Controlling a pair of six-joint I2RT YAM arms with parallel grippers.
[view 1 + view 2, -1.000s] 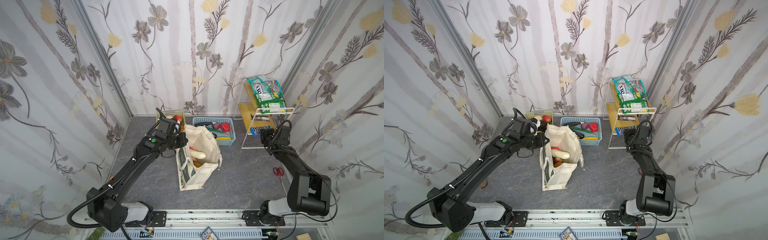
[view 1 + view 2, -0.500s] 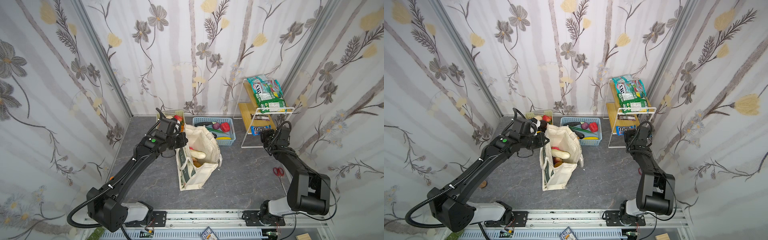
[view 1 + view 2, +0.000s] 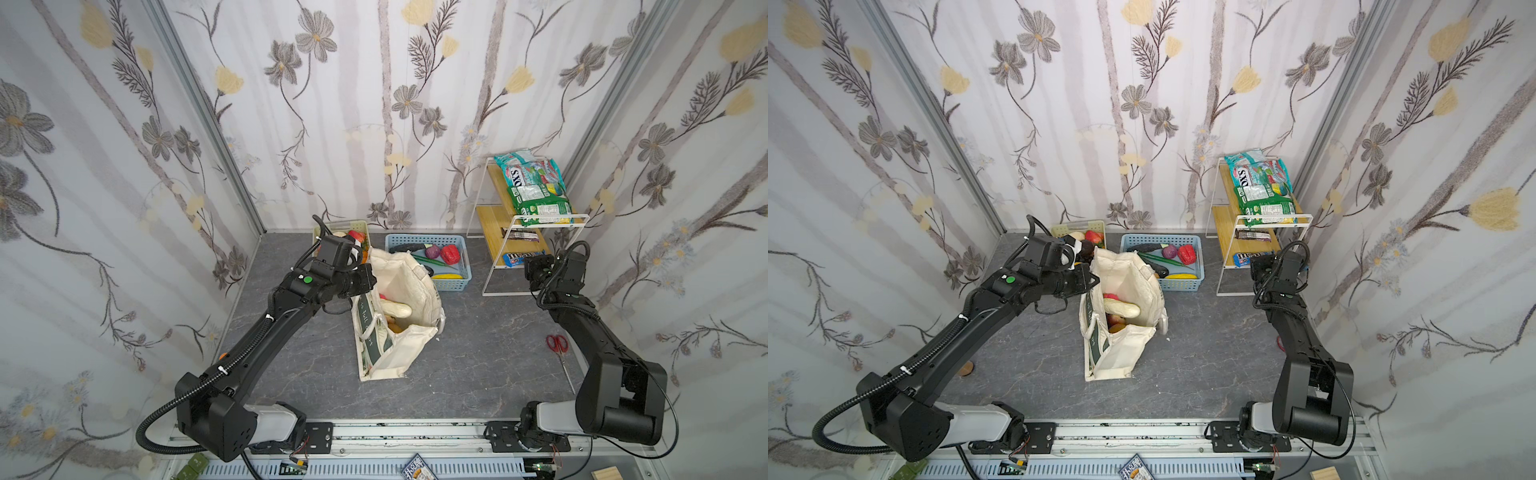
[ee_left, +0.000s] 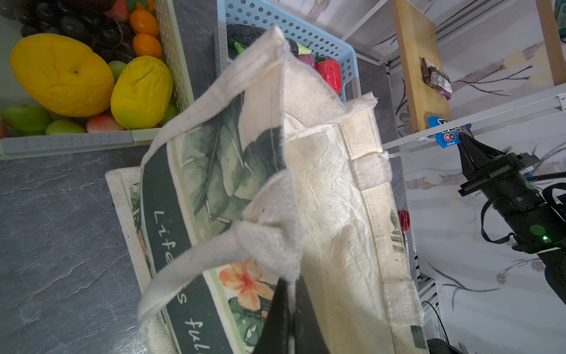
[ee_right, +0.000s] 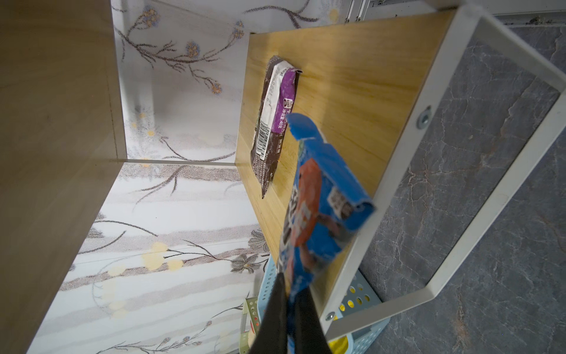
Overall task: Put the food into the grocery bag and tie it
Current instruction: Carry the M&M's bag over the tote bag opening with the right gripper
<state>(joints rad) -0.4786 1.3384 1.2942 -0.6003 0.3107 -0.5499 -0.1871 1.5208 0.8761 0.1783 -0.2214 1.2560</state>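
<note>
Scissors with red handles (image 3: 557, 344) lie nearest, at about 4 o'clock on the grey marbled tabletop (image 3: 478, 374), well apart from the work. At the centre slumps the cream canvas grocery bag (image 3: 399, 332) with its dark green band and leaf print, its mouth open and a pale loaf-shaped toy (image 3: 395, 308) already inside. The left gripper (image 4: 292, 285) has its fingers pressed together on the bag's rim at the 10 o'clock corner, beside a strap handle (image 4: 190, 269). Beyond, at 12 o'clock, stand a pale green slotted basket (image 3: 361, 226) of toy fruit and a blue slotted basket (image 3: 453, 284) of toy vegetables. Farthest, at 2 o'clock, is the white wire rack with wooden shelves (image 3: 548, 216). At its lower shelf the right gripper (image 5: 289, 291) is clamped on one end of a glossy blue snack packet (image 5: 321, 214), with a purple-brown packet (image 5: 272, 122) lying beyond. The blue packet looks light, floppy and slick, so its flat crimped end is the sound place to pinch, and it will likely dangle in transit. The canvas is soft and sags, so the rim needs support while food drops in. The straps are the part to take for tying.
</note>
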